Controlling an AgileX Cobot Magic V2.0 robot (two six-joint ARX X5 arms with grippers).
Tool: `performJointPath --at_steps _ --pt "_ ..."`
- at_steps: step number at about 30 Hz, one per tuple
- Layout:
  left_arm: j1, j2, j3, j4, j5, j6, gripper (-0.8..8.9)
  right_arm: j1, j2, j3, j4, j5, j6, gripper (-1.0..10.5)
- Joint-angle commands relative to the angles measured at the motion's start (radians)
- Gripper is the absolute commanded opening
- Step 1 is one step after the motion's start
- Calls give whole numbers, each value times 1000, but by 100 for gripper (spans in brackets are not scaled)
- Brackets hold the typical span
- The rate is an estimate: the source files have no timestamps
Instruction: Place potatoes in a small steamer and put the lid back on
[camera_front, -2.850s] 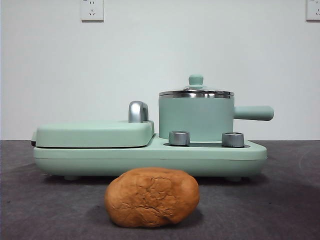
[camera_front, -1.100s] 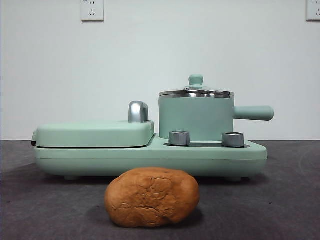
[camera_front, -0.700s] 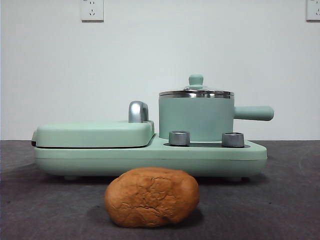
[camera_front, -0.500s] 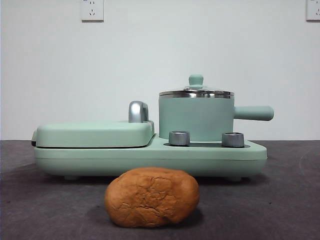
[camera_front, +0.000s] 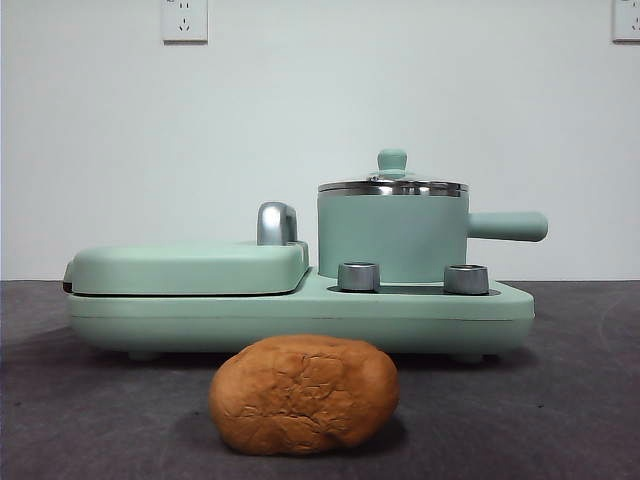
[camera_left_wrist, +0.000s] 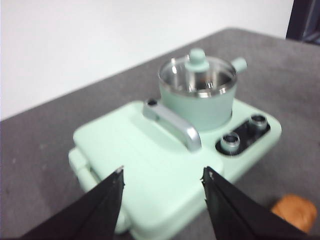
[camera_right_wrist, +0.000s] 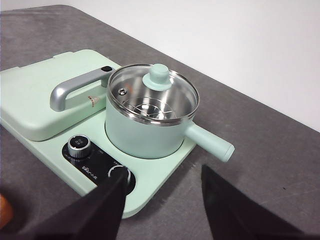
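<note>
Both arms hang above the table, nothing held — left end effector (camera_left_wrist: 162, 180) and right end effector (camera_right_wrist: 162, 185) with jaws spread apart. The rough, cracked bread roll (camera_front: 304, 394) sits low centre in the front view; the glass lid (camera_front: 392, 180) caps the smooth green steamer (camera_front: 392, 235) right of centre.

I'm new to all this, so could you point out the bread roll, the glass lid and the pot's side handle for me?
bread roll (camera_front: 303, 394): front view, middle of its cracked crust.
glass lid (camera_right_wrist: 159, 77): right wrist view, its green knob.
pot's side handle (camera_front: 508, 226): front view, middle of the stub.
</note>
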Motion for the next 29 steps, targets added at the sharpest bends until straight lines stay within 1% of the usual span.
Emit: performJointPath --at_steps 1,6,12,14,20,26,29 --pt "-18 70 19 99 8 -65 257 0 3 18 9 3 -1 235" --pt "-75 216 34 242 4 -87 257 0 3 18 9 6 0 234" --pt "-184 419 96 383 -16 -87 255 0 3 18 9 6 0 234" --pt "-223 487 125 426 -41 -85 255 0 3 18 9 6 1 234" --pt "-325 674 242 447 -124 -84 255 0 3 18 8 6 4 234" --pt "-412 833 377 451 -142 -76 255 0 3 18 8 7 4 234" --pt "-444 909 443 476 -142 -76 255 0 3 18 8 7 4 234"
